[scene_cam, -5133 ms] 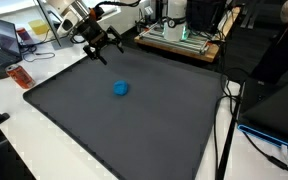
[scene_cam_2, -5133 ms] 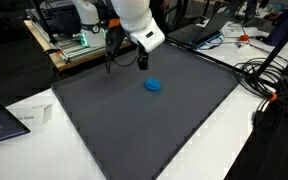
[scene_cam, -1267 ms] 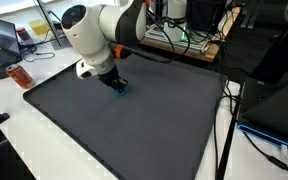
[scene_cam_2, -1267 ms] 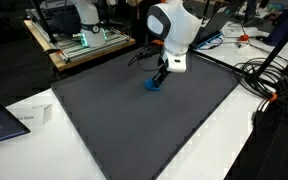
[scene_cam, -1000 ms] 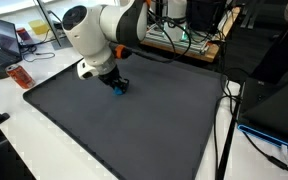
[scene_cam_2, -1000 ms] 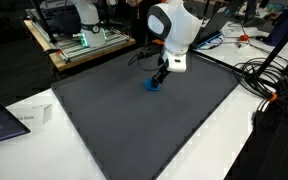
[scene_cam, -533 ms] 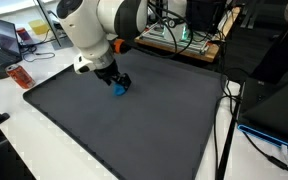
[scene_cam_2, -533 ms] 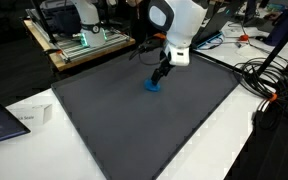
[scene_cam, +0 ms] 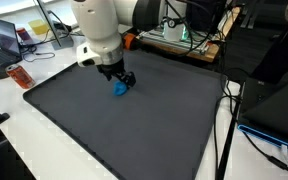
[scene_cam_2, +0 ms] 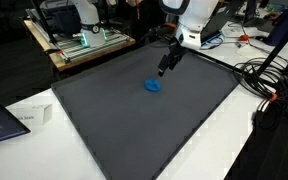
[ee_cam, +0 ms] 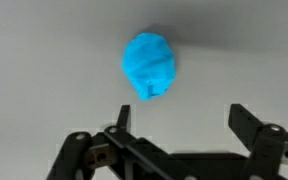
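A small blue, rounded object (scene_cam: 120,89) lies on the dark grey mat (scene_cam: 134,130); it also shows in an exterior view (scene_cam_2: 153,86) and in the wrist view (ee_cam: 149,65). My gripper (scene_cam: 122,78) hangs a little above and beside it, also seen in an exterior view (scene_cam_2: 165,69). In the wrist view the gripper (ee_cam: 182,118) is open and empty, its two dark fingers spread wide, with the blue object lying on the mat beyond them, apart from both.
A red can-like thing (scene_cam: 20,77) and a laptop (scene_cam: 6,38) sit on the white table off the mat's edge. Cables (scene_cam: 229,110) run along another side. A rack of equipment (scene_cam_2: 84,45) stands behind the mat; a white box (scene_cam_2: 29,117) lies near its corner.
My gripper was low around the blue object; it has risen and drawn away from it. The blue object stays on the mat in the same place.
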{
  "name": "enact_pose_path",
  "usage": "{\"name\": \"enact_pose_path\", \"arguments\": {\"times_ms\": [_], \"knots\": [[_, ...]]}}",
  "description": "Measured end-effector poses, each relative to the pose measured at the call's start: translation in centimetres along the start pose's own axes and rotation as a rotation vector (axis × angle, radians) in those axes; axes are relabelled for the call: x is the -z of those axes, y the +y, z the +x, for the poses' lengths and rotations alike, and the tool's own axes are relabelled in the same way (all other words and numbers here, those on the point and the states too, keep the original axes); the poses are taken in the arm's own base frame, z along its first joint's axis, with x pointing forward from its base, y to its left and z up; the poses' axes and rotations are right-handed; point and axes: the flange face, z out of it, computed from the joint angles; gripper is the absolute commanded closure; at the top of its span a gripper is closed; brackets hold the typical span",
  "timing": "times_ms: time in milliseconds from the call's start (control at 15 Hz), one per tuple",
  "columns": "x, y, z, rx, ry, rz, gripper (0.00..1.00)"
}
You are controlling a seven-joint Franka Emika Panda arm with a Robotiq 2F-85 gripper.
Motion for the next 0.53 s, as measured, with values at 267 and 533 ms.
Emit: {"name": "enact_pose_path", "arguments": {"times_ms": [267,533], "knots": [[1.4,-3.0,-0.5,-0.081,-0.02,-0.101,0.0],[3.1,-4.9,-0.8,-0.144,-0.05,-0.155,0.0]]}}
